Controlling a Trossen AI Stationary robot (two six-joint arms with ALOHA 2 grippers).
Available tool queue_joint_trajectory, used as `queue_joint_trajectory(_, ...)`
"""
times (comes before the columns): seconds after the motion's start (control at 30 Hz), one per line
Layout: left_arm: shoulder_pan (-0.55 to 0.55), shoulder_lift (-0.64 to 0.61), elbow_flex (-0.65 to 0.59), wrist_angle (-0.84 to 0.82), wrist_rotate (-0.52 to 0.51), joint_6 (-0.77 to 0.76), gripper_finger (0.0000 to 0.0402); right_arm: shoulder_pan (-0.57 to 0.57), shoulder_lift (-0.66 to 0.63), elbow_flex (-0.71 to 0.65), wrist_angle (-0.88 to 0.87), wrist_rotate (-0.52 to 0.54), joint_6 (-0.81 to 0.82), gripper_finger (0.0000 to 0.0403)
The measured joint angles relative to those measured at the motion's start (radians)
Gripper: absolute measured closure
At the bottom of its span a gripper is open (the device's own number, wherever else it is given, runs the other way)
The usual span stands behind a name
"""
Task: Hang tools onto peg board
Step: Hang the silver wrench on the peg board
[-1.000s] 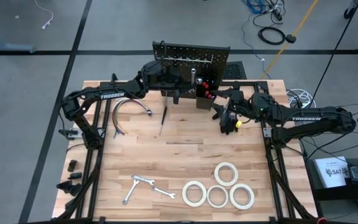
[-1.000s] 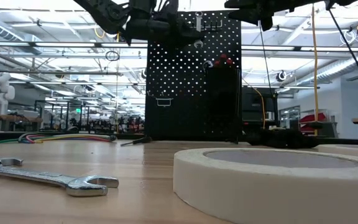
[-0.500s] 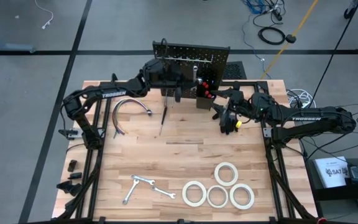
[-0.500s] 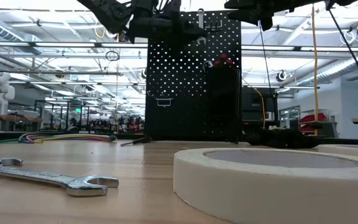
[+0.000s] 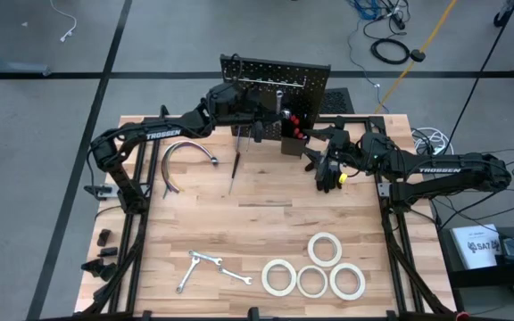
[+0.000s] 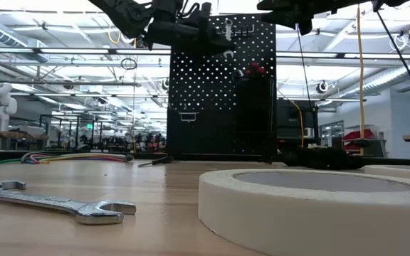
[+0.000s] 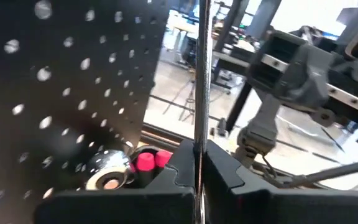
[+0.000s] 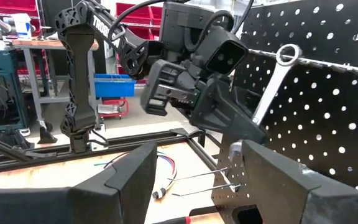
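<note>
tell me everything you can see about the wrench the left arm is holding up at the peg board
The wrench is slim, bright silver metal with a ring end at the top. It is raised against the front of the black peg board, near its upper edge, tilted slightly. The left tool is shut on its shank, which shows edge-on in the left wrist view.

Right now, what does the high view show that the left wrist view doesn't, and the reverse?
Only the high view: four tape rolls, three loose wrenches near the table's front edge, and the whole right arm with its open right gripper beside the board. Only the left wrist view: the left gripper shut on a thin silver wrench, seen edge-on. Both: the peg board and the red handles in its bin.
</note>
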Motion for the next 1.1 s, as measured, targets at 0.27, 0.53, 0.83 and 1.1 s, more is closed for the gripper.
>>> queue_joint_trajectory(0.27, -0.002, 0.0, 0.0, -0.001, -0.034, -0.019, 0.0398, 0.0, 0.0, 0.0, -0.009, 0.0, 0.0, 0.0174)
queue_joint_trajectory(0.53, -0.002, 0.0, 0.0, -0.002, -0.049, -0.054, 0.0398, 0.0, 0.0, 0.0, -0.011, 0.0, 0.004, 0.0174)
queue_joint_trajectory(0.83, -0.004, 0.0, 0.0, -0.022, -0.112, -0.102, 0.0389, 0.0, 0.0, 0.0, -0.013, 0.0, 0.011, 0.0174)
queue_joint_trajectory(1.1, -0.002, 0.0, 0.0, -0.031, -0.117, -0.133, 0.0385, 0.0, 0.0, 0.0, -0.015, 0.0, 0.019, 0.0174)
